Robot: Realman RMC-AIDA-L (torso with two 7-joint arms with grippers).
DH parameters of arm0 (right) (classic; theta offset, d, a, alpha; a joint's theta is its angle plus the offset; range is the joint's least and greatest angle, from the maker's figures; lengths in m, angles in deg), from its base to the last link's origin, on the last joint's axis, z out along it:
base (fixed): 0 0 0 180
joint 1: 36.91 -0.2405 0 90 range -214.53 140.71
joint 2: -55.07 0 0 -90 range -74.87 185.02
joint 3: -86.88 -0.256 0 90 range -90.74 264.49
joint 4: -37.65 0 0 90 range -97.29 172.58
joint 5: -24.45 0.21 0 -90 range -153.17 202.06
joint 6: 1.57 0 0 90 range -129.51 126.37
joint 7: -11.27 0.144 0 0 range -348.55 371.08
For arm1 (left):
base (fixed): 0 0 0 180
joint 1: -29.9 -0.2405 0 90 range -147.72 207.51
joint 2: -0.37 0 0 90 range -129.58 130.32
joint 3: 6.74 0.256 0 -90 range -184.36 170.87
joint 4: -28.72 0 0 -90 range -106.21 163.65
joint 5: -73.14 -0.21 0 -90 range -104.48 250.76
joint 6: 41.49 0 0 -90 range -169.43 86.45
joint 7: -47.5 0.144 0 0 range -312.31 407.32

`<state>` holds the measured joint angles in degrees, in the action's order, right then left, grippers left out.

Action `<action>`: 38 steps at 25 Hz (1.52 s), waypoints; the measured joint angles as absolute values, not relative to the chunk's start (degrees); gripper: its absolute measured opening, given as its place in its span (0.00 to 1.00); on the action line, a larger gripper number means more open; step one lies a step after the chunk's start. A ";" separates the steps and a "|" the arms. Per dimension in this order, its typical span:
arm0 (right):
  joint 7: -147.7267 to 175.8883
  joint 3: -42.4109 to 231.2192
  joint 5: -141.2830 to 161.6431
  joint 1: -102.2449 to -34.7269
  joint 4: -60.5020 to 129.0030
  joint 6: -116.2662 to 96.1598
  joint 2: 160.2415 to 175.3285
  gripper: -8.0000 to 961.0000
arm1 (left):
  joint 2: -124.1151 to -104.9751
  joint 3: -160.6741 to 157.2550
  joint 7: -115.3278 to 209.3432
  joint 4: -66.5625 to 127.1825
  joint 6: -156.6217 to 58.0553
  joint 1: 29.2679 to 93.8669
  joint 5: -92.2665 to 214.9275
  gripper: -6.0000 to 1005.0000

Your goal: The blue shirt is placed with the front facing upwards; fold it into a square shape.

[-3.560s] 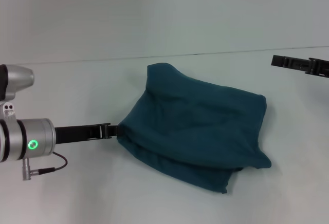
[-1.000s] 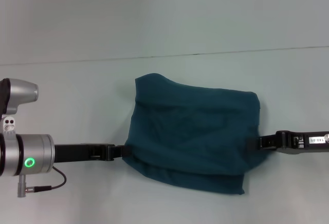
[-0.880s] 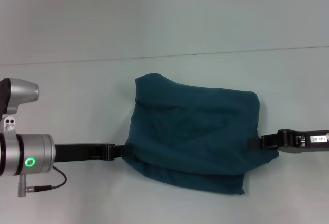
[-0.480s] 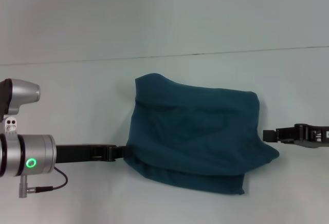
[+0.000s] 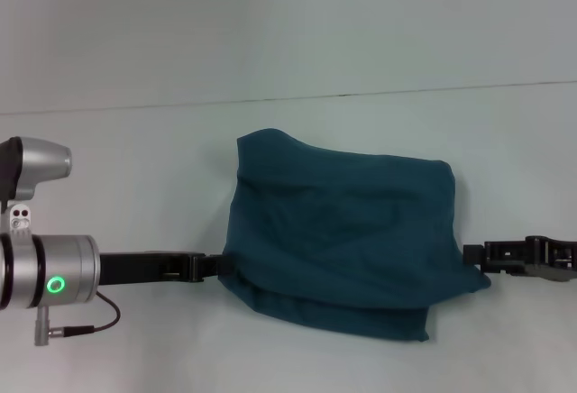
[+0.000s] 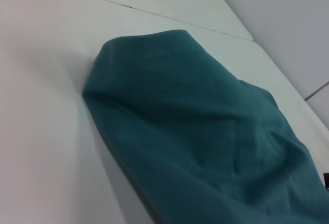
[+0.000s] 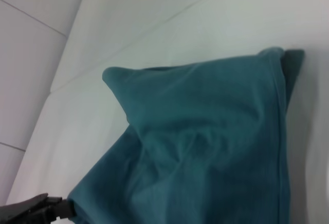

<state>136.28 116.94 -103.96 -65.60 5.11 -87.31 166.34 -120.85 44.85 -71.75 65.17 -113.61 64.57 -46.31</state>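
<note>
Here's the blue shirt (image 5: 347,240), lying folded in a rough, slightly lopsided rectangle on the pale worktop (image 5: 135,159). No lettering shows on it, only plain teal cloth with soft creases. Its far-left corner pokes up in a small peak, and the near edge shows stacked layers, the bottom layer sticking out a little past the top one.

My left gripper (image 5: 213,267) is right at the shirt's near-left corner, low over the worktop, tip touching the cloth. My jaws there are pinching the fabric (the tips run into the fold and vanish).

My right gripper (image 5: 472,253) sits at the shirt's right edge, toward the near corner, its tip just beside the cloth where the corner bulges outward. Those jaws stand partly open, but I cannot tell whether they have any fabric.

From my left wrist, the shirt (image 6: 205,136) fills the view, a rounded folded corner at the top, ribbed stitching along the edge. From my right wrist, the shirt (image 7: 205,147) shows a straight hemmed edge, and my left gripper (image 7: 54,207) peeks in at the shirt's far corner.
</note>
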 joint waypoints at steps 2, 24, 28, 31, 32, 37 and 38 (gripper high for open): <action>136.57 117.05 -104.05 -65.25 4.92 -87.52 166.26 0.47 | -120.85 44.82 -71.76 65.16 -113.57 64.76 -46.35 0.02; 137.41 117.14 -103.95 -66.00 5.92 -85.23 167.58 0.70 | -120.83 44.51 -71.51 65.01 -113.39 64.94 -46.39 0.02; 136.93 117.19 -103.95 -66.33 6.56 -85.50 167.73 0.52 | -120.83 44.49 -71.15 64.95 -113.08 64.82 -46.35 0.02; 136.49 117.20 -104.01 -66.43 6.87 -85.62 167.88 0.40 | -120.83 44.49 -71.02 64.93 -112.91 64.79 -46.24 0.02; 136.28 117.20 -104.01 -66.44 7.00 -85.76 167.95 0.36 | -120.83 44.49 -71.01 64.93 -112.88 64.79 -46.23 0.02; 134.28 116.90 -103.80 -66.09 7.23 -88.88 168.01 0.14 | -120.84 44.44 -70.99 64.93 -112.57 64.63 -46.11 0.02; 133.98 116.77 -103.79 -65.94 7.10 -89.60 168.01 0.09 | -120.86 44.42 -70.99 64.93 -112.38 64.58 -46.05 0.02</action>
